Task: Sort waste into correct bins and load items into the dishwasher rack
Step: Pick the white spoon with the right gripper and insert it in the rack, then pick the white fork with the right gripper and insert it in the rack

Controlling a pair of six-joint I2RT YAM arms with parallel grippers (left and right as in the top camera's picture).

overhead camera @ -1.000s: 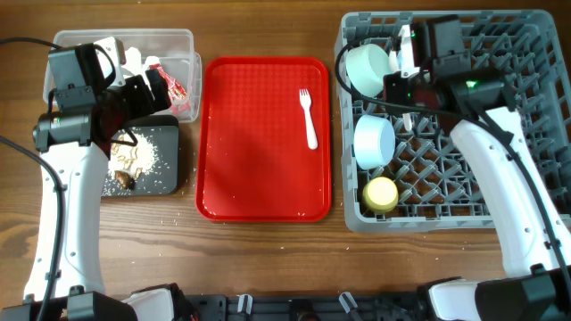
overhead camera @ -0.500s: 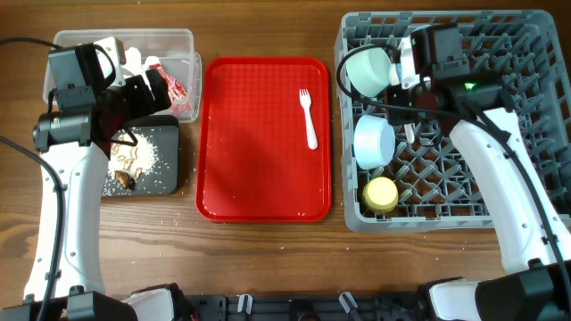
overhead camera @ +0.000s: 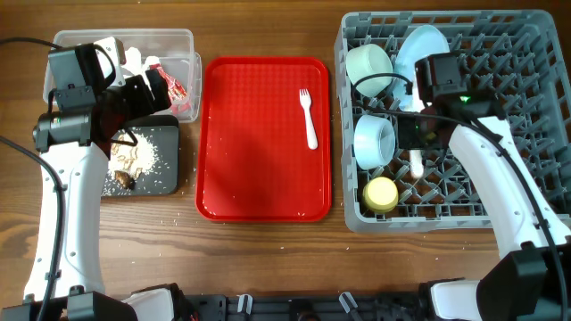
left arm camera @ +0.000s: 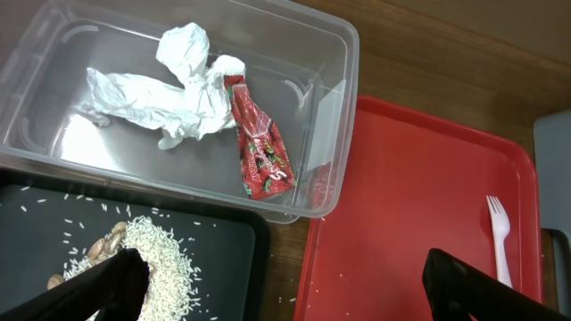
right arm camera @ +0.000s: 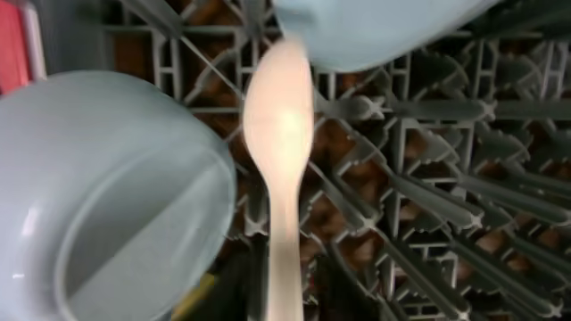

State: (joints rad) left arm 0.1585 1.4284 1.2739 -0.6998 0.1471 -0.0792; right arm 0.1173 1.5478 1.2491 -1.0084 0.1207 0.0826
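Swung down from the rack's [overhead camera: 526, 107] far edge, the right fingers [overhead camera: 412, 134] release the spoon [right arm camera: 278, 134] among pegs beside the blue bowl [overhead camera: 375, 141] to seat it; left fingers [left arm camera: 107, 285] wait spread above the tub [left arm camera: 330, 98].

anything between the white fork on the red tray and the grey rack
Nothing visible lies between them. The white plastic fork sits alone on the flat red tray; only a strip of wooden table separates the tray from the grey pegged dishwasher rack.
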